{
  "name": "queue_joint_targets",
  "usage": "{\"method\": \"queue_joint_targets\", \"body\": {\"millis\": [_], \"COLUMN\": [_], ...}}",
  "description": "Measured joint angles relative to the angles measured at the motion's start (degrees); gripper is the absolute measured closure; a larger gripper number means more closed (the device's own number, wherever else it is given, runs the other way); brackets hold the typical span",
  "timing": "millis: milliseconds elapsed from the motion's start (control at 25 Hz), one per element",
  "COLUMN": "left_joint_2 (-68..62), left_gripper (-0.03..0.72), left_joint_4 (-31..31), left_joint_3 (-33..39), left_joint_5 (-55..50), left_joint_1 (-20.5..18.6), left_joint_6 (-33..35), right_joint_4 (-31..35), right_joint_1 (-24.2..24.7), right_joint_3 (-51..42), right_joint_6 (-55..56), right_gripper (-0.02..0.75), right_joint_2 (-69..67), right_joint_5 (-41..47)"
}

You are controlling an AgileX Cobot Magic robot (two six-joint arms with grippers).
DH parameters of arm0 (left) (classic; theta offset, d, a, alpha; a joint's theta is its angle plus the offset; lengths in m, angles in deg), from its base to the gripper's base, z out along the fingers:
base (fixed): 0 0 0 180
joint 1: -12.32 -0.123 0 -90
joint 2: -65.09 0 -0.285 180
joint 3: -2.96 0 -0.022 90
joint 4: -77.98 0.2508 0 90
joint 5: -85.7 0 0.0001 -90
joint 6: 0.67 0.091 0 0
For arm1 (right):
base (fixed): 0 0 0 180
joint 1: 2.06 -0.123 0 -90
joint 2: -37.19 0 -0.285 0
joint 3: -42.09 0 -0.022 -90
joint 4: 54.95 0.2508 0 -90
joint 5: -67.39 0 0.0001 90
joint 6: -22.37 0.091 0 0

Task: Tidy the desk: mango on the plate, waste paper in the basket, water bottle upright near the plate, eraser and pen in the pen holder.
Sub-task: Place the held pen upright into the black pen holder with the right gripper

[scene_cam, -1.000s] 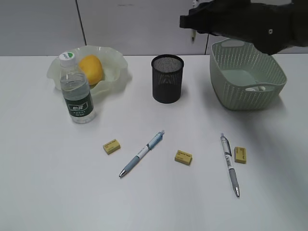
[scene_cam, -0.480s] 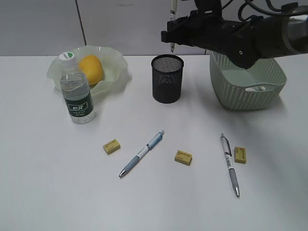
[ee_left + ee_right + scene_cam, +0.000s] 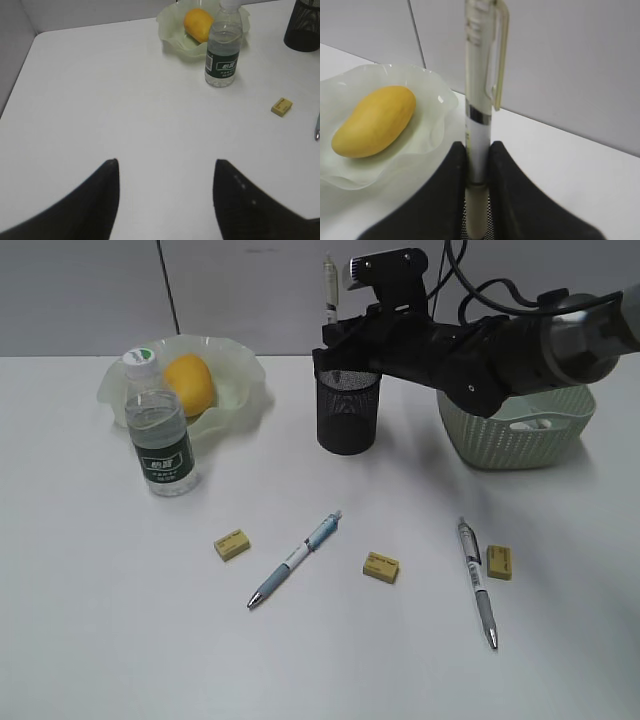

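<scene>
Right gripper (image 3: 476, 185) clamped on an upright white-and-silver clip pen (image 3: 328, 290) over the black mesh cylindrical pen holder (image 3: 348, 405).

The left gripper (image 3: 165, 200) hovers released over bare table (image 3: 100, 100). On the table lie two more pens (image 3: 295, 560) and three yellow erasers (image 3: 381, 566). One yellow-orange oval mango (image 3: 189, 385) sits in the ruffled pale green plate (image 3: 235, 365), one clear green-labelled water bottle (image 3: 160, 430) upright touching it. One woven-pattern green basket (image 3: 515, 430) stands right. Earlier the pen was right of the holder's rim; now it hangs over the left part of its opening.
</scene>
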Motion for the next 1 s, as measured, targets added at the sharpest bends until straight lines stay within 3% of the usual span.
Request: {"method": "queue_joint_targets", "body": {"millis": [720, 1000], "left_joint_2": [0.0, 0.0], "left_gripper": [0.235, 0.235], "left_joint_4": [0.1, 0.1], "left_joint_3": [0.0, 0.0], "left_joint_5": [0.0, 0.0], "left_joint_1": [0.0, 0.0], "left_joint_6": [0.0, 0.0], "right_joint_4": [0.5, 0.6], "right_joint_1": [0.0, 0.0], "right_joint_3": [0.0, 0.0], "right_joint_6": [-1.0, -1.1], "right_gripper": [0.601, 0.356], "right_joint_2": [-0.8, -0.9], "right_joint_5": [3.4, 3.5]}}
